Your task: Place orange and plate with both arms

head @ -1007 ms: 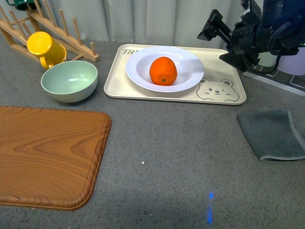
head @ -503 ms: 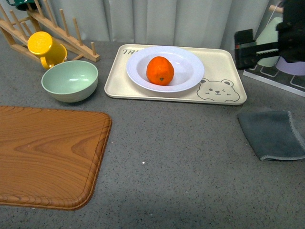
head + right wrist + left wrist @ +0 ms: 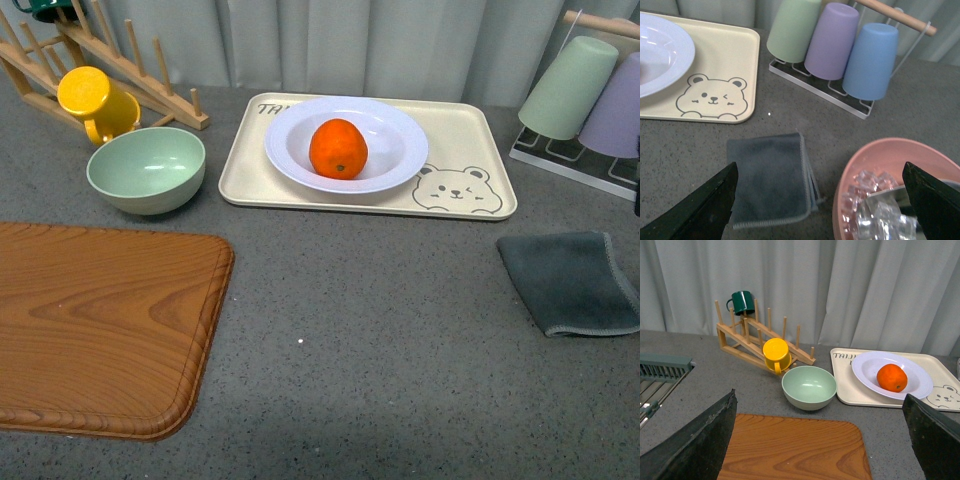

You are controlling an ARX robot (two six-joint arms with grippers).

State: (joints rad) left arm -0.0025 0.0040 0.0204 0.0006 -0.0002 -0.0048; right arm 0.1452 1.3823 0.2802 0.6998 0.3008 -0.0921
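Observation:
The orange [image 3: 338,148] lies in the well of the white plate [image 3: 400,130], which rests on the beige bear tray [image 3: 470,130] at the back of the grey table. The left wrist view shows the orange [image 3: 891,377] in the plate [image 3: 865,371] too. My left gripper [image 3: 819,396] is open and empty, well back from the plate, on the near side of the wooden board [image 3: 790,450]. My right gripper [image 3: 820,165] is open and empty, to the right of the grey cloth [image 3: 770,175]; only the plate's edge [image 3: 660,50] shows in the right wrist view. Only a sliver of my right gripper shows in the front view.
A pale green bowl [image 3: 146,168], a yellow mug [image 3: 95,100] and a wooden rack [image 3: 130,60] stand at the back left. The wooden board [image 3: 100,320] lies front left. The grey cloth [image 3: 575,280], a cup rack [image 3: 580,90] and a pink bowl of ice [image 3: 875,155] are at the right.
My right arm has drawn back to the right and almost left the front view. The orange stays in the plate, having shifted only slightly.

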